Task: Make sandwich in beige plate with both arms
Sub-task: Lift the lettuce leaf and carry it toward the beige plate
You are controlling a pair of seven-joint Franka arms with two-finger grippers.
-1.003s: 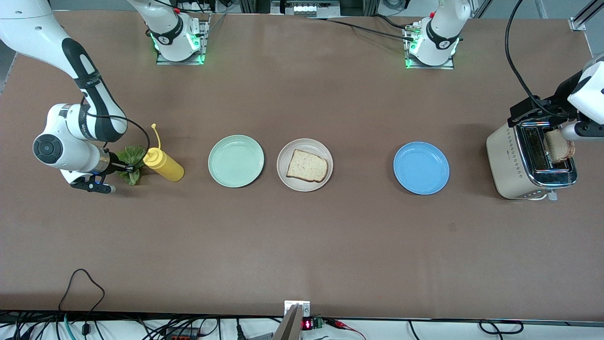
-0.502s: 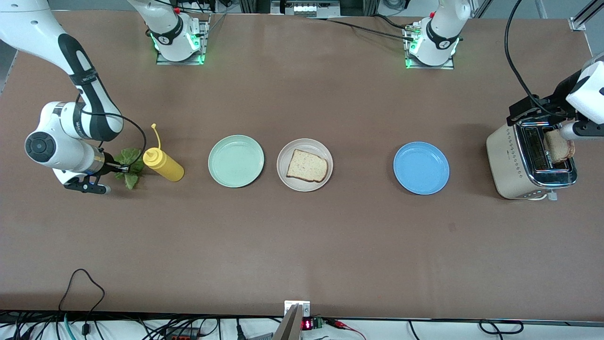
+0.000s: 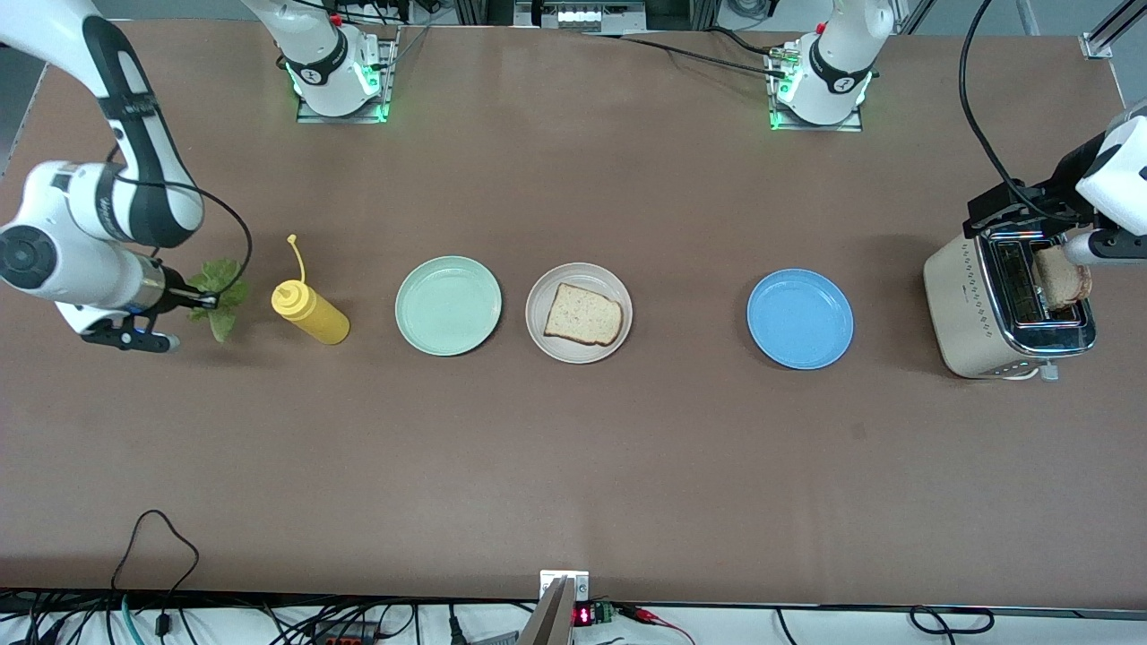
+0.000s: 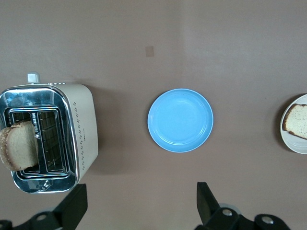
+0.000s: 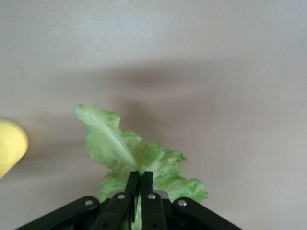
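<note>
My right gripper is shut on the ruffled green lettuce leaf and holds it off the table, beside the yellow bottle toward the right arm's end. In the right wrist view the leaf hangs from the closed gripper. One bread slice lies on the beige plate. The second slice stands in the toaster, also seen in the left wrist view. My left gripper is open and empty above the toaster's edge.
A yellow squeeze bottle lies between the lettuce and the mint green plate. The blue plate sits between the beige plate and the toaster. Cables run along the table edge nearest the front camera.
My right gripper has lifted the lettuce and carried it away from the yellow bottle, toward the right arm's end. The left arm has hardly moved.
</note>
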